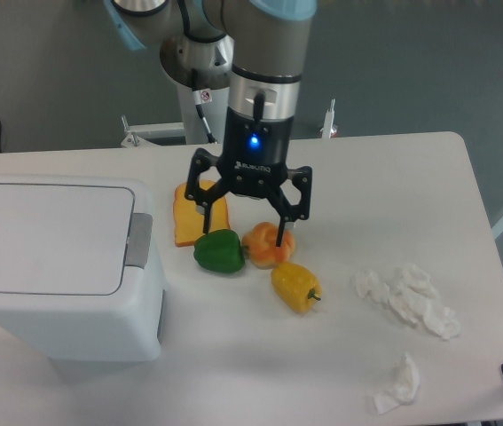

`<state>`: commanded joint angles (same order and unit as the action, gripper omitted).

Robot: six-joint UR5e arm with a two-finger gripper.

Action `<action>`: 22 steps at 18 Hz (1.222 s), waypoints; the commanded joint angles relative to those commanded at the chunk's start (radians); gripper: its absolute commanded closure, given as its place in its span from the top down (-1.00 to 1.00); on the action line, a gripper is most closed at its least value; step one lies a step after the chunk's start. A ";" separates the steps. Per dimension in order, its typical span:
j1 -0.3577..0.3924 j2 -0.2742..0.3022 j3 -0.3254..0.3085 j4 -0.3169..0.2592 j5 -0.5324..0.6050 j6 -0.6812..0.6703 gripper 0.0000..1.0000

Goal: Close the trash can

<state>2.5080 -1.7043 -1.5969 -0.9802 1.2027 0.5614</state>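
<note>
White and boxy, your trash can (60, 266) sits at the desk's (393, 186) left end, flat lid down, grey tab at its right edge. Your claw (244, 236) hangs spread wide, empty.

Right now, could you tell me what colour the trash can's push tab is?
Grey push tab, on the white trash can; fixed camera.

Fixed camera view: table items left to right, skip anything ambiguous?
Large white plastic trash can with closed flat lid → orange bread slice → green bell pepper → braided bun → yellow bell pepper → crumpled white tissues.
</note>
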 joint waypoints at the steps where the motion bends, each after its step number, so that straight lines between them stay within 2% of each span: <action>1: 0.002 -0.002 0.000 0.000 0.001 0.000 1.00; 10: 0.035 -0.005 -0.014 0.003 -0.008 -0.003 1.00; 13: 0.072 -0.008 0.000 0.008 -0.028 0.008 1.00; 19: 0.144 -0.008 0.003 0.005 -0.028 0.164 1.00; 22: 0.195 -0.009 0.002 0.003 -0.029 0.312 1.00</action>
<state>2.7027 -1.7135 -1.5953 -0.9771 1.1735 0.8738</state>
